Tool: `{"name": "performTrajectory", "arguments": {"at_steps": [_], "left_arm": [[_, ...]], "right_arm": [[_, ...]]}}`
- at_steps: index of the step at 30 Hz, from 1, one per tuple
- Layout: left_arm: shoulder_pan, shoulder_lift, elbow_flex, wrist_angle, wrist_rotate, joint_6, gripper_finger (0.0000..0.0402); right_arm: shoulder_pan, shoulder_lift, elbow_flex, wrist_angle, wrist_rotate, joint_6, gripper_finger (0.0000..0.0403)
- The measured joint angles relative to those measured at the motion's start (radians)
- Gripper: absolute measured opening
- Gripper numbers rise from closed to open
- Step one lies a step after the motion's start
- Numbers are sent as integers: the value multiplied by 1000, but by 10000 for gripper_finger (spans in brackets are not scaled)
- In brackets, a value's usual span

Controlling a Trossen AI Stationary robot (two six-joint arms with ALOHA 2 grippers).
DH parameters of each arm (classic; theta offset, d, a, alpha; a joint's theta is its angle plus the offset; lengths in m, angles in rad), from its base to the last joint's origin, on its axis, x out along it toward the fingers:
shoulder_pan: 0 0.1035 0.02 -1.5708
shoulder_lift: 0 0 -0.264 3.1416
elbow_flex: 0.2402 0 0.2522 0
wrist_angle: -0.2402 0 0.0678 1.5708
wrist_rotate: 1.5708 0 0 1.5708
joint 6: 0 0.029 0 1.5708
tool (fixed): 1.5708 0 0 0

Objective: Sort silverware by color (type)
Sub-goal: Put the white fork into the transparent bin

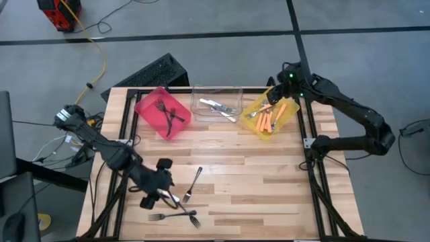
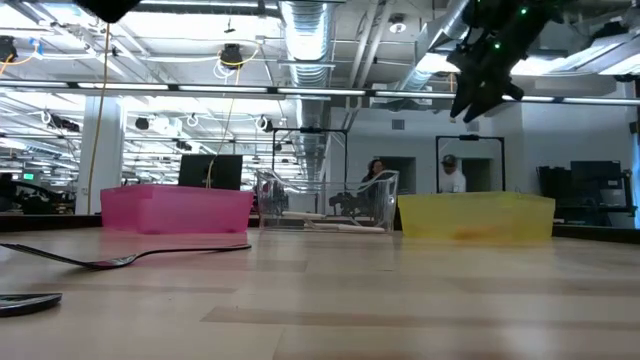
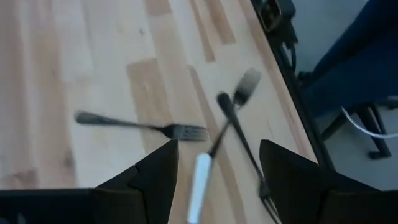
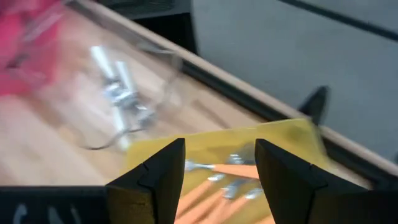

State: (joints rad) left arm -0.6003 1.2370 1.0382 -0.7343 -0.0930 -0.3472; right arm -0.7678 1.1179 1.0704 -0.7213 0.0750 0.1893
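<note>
- High view: the left end effector (image 1: pixel 159 190) is hovering over the near-left part of the bench (image 1: pixel 269 175), fingers spread and gripping nothing. Loose forks are lying right by it: a dark fork (image 1: pixel 192 185) just to its right, long axis running diagonally toward the far side, and a crossed pair of forks, one dark and one white-handled, just nearer the front edge. The white-handled piece (image 1: pixel 166 195) is lying touching or right under the end effector; which, I cannot tell. The left arm is much the nearer one to all of these.
- High view again: the right end effector (image 1: pixel 287 78) is hanging above the far corner of the yellow bin (image 1: pixel 269 115), which is holding orange-handled forks (image 1: pixel 269 119). The red bin (image 1: pixel 163 112) is holding dark forks, the clear bin (image 1: pixel 216 104) white-handled pieces. The bench between bins and loose forks is lying open for carrying.
- Low view: the right end effector (image 2: pixel 480 85) is hanging well above the yellow bin (image 2: pixel 476 216), empty. A fork (image 2: pixel 120 259) is lying flat on the bench at left.
- Left wrist view: the open fingers (image 3: pixel 155 180) are straddling the white-handled piece (image 3: pixel 200 186); a dark fork (image 3: pixel 140 124) is lying crosswise just beyond, and the bench edge is near the crossed forks (image 3: pixel 239 118), leaving little room on that side.
- Right wrist view: the spread fingers (image 4: pixel 165 177) are framing the orange-handled forks (image 4: pixel 236 171) below.
</note>
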Motion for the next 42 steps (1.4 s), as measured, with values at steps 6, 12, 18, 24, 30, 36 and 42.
{"name": "performTrajectory", "arguments": {"at_steps": [6,12,18,24,30,36,42], "left_arm": [[-29,67,0,-1,13,-83,209],[-48,74,0,-1,26,-168,209],[-98,74,0,-26,-12,-164,209],[-113,72,0,-65,-19,-127,209],[-120,44,-72,-56,18,-55,209],[-122,-11,-214,33,-2,-21,209],[-122,-24,-369,232,-24,12,209]], "right_arm": [[103,0,0,4,-34,22,218],[230,0,0,4,-34,45,218],[337,0,0,9,-24,114,218],[427,0,0,46,-22,182,218],[491,0,0,91,52,252,218],[524,0,0,111,92,351,218],[559,0,0,110,92,420,218]]}}
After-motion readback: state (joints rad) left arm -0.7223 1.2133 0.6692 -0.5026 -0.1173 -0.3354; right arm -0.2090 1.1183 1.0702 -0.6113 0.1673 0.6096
